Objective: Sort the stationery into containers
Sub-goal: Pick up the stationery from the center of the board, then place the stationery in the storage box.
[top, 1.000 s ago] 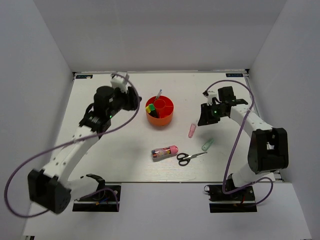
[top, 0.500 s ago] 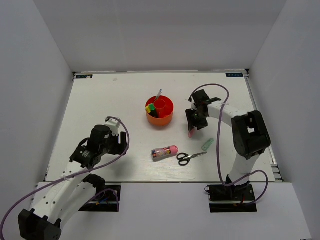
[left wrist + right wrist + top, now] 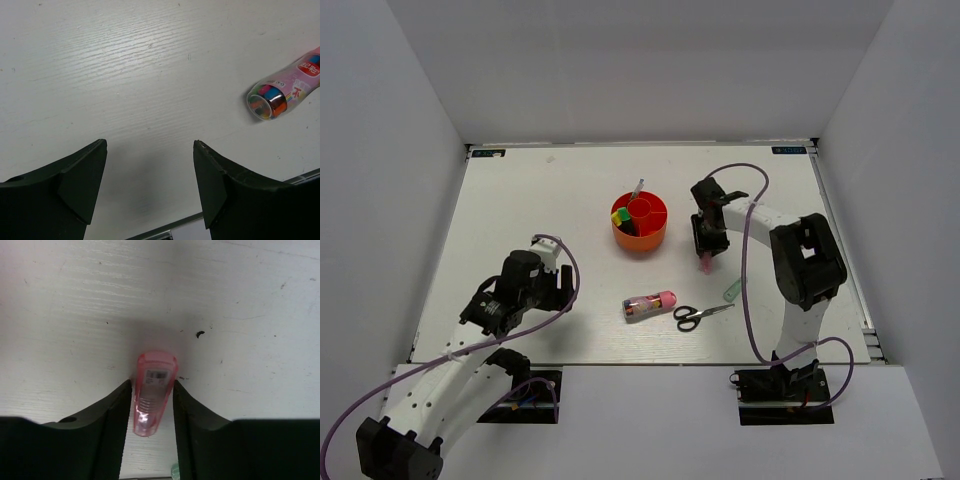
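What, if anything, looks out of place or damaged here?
Nothing stands out. The green tube, scissors and clear tube lie loose on the table, unsorted but intact. The pink tube lies between the right gripper's fingers. The organiser stands upright.

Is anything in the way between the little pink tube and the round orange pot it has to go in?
No, nothing visible. The small pink plastic tube sits inside the right gripper, and only bare white table lies between it and the round orange-red plastic organiser.
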Robot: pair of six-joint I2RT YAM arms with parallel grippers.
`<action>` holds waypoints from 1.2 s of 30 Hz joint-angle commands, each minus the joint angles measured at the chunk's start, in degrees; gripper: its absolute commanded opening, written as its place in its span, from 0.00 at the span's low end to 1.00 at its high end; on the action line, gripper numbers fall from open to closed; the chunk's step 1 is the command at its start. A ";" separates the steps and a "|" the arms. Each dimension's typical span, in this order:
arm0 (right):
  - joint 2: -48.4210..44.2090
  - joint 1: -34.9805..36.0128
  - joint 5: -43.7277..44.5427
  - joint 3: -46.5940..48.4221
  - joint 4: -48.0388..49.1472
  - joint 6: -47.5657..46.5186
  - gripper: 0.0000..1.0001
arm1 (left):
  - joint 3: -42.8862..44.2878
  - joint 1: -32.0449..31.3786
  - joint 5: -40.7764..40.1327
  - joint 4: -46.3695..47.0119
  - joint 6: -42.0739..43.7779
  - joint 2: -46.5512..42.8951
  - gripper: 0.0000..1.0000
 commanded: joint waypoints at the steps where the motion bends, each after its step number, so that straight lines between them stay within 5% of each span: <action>1: 2.88 -0.38 -0.49 -1.40 -1.66 2.97 0.39 | 0.68 0.15 0.57 -0.43 0.59 0.09 0.80; 12: -2.21 -0.64 -9.72 1.14 -0.08 -2.38 0.00 | 0.07 0.15 0.65 -0.43 1.02 -0.96 0.79; 25: -17.78 -0.73 -23.33 5.45 15.12 -21.90 0.00 | -0.28 0.24 0.83 -0.17 1.55 -0.52 0.79; 36: -3.46 -1.25 -47.50 20.02 24.26 -28.06 0.00 | -0.46 0.24 -0.66 -0.61 1.82 1.93 0.79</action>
